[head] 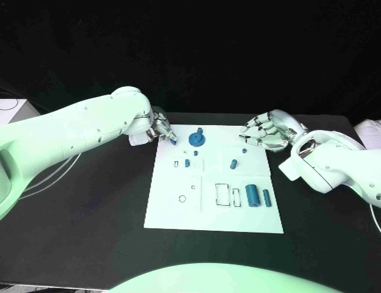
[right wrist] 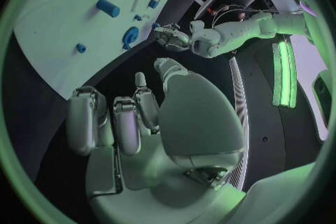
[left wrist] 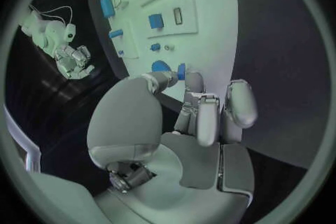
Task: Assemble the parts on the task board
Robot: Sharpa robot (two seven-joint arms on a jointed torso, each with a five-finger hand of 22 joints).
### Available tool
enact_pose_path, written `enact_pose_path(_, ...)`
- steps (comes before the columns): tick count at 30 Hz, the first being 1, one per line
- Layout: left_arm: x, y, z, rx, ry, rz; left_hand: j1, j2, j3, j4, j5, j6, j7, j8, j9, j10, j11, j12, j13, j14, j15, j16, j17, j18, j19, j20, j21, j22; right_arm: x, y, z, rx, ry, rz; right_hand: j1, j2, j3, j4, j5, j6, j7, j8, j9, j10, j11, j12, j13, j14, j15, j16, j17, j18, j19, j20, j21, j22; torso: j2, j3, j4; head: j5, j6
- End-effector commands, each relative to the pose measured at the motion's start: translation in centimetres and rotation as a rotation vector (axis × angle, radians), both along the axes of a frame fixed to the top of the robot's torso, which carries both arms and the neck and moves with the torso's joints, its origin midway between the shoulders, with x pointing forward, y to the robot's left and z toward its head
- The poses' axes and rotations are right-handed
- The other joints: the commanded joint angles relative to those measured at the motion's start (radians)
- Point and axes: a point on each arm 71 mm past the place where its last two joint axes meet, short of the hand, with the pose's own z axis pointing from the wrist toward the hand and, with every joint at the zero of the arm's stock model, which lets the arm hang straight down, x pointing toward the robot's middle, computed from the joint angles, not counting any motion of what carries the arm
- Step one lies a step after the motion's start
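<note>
At the task board's (head: 215, 213) far edge, left hand (head: 160, 128) pinches a small blue part (left wrist: 181, 71) beside the blue disc (head: 196, 140). Right hand (head: 268, 131) curled, holding nothing. Risk: the shallow pinch slips, dropping the part.

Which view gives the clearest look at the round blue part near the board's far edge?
The head view: the round blue part sits unobstructed on the task board, between both hands. The left wrist view shows it partly behind the left hand's fingers; the right wrist view shows it small and at a slant.
</note>
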Motion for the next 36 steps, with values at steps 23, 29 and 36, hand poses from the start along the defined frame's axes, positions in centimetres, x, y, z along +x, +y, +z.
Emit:
enact_pose_path(23,-5.4,-0.9,-0.2,-0.032,-0.078,-0.012,-0.044,-0.016,0.185,-0.203,0.104,0.036,-0.011,0.004,0.073,0.065,-0.02,0.035,0.08,0.068,-0.015,0.009,0.132,-0.019,0.034,-0.008,0.023,0.034,0.1,-0.4,0.0,-0.008,-0.01,0.004,-0.004,-0.005,0.006,-0.001,0.002,-0.007,-0.001,0.003,-0.001,-0.002,-0.002,0.004,0.048,0.089,-0.006,-0.005,0.2,0.02,0.026,-0.004,-0.006,0.148,-0.009,0.001,0.0085,0.01,-0.015)
enact_pose_path(29,-6.1,-1.3,-1.1,0.006,-0.076,-0.031,-0.045,-0.017,0.186,-0.204,0.105,0.038,-0.012,0.004,0.073,0.069,-0.021,0.038,0.086,0.068,-0.016,0.01,0.133,-0.022,0.046,-0.009,0.031,0.049,0.1,-0.4,0.0,-0.008,-0.01,0.004,-0.004,-0.005,0.006,-0.001,0.002,-0.007,-0.001,0.003,-0.001,-0.002,-0.002,0.004,0.048,0.089,-0.006,-0.005,0.2,0.02,0.026,-0.004,-0.006,0.148,-0.007,0.0,0.0076,0.011,-0.016)
enact_pose_path(36,-6.6,-1.8,-2.1,0.047,-0.078,-0.061,-0.046,-0.018,0.187,-0.205,0.106,0.039,-0.012,0.004,0.073,0.07,-0.021,0.039,0.088,0.069,-0.016,0.01,0.134,-0.022,0.046,-0.009,0.031,0.049,0.1,-0.3,0.0,-0.007,-0.01,0.005,-0.004,-0.005,0.006,-0.001,0.002,-0.007,-0.001,0.003,-0.001,-0.002,-0.002,0.004,0.048,0.089,-0.006,-0.005,0.2,0.02,0.026,-0.004,-0.006,0.148,-0.006,-0.0005,0.0065,0.011,-0.018)
